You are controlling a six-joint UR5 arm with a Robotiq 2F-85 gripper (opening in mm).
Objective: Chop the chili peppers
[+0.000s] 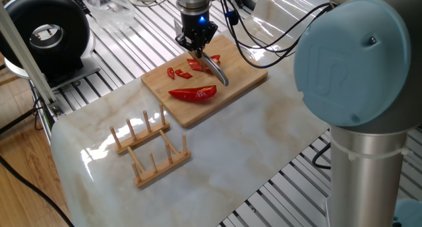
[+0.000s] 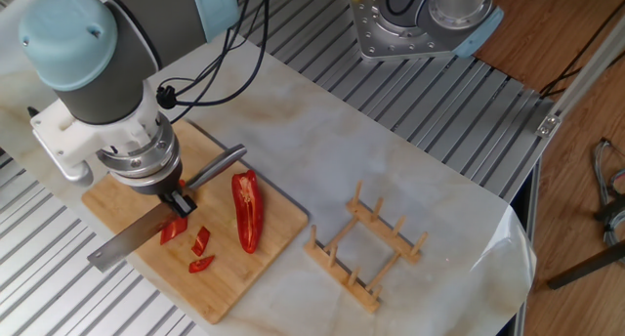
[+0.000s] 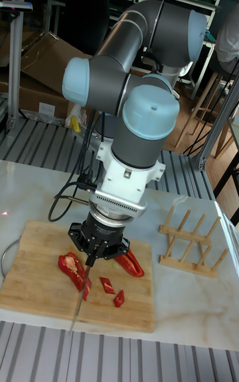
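A wooden cutting board (image 1: 245,76) (image 2: 276,244) (image 3: 32,268) holds the chili peppers. One long red half (image 1: 193,93) (image 2: 246,211) (image 3: 131,262) lies whole. A shorter piece (image 2: 174,231) (image 3: 72,270) sits under the knife, with small cut bits (image 1: 171,73) (image 2: 200,242) (image 3: 106,284) beside it. My gripper (image 1: 196,46) (image 2: 175,195) (image 3: 92,250) points straight down over the board, shut on a knife. Its blade (image 2: 127,243) (image 3: 80,297) rests across the shorter piece and its steel handle (image 1: 218,72) (image 2: 216,167) sticks out the other side.
A wooden peg rack (image 1: 150,148) (image 2: 366,248) (image 3: 189,239) stands on the marble top beside the board. A black round device (image 1: 46,32) sits at the far left on the slatted metal bench. The arm's base (image 2: 420,19) is at the back.
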